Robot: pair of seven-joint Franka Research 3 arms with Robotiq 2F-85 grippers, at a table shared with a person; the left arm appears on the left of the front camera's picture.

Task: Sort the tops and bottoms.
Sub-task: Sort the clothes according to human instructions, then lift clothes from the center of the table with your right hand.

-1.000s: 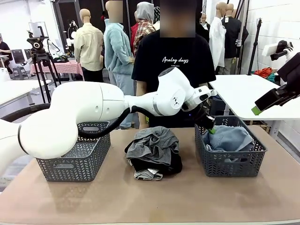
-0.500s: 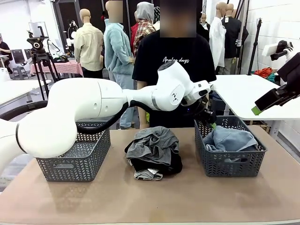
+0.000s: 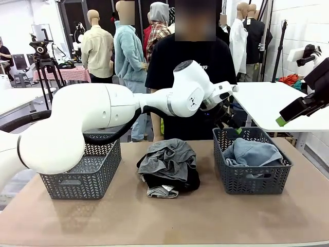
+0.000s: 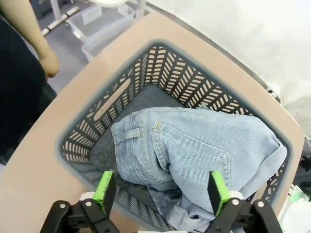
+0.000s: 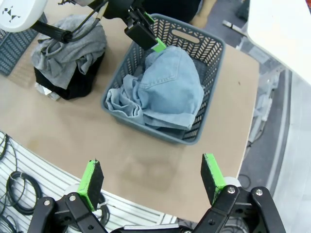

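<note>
Hovering over the basket (image 4: 160, 63), the left gripper (image 4: 161, 191) gapes empty. Below it, the light blue denim (image 4: 194, 150) lies bunched inside.

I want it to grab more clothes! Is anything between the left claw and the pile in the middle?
Nothing visible. The open left claw hangs above the basket of jeans, and the pile lies on bare table beside it.

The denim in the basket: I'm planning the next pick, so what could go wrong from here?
1. The denim is heaped high in the basket; more garments on top might slide out.
2. The open left gripper hangs close over it; a finger could snag a fold when leaving.
3. In the middle pile, grey and black garments lie tangled, so one grab may lift several.
</note>
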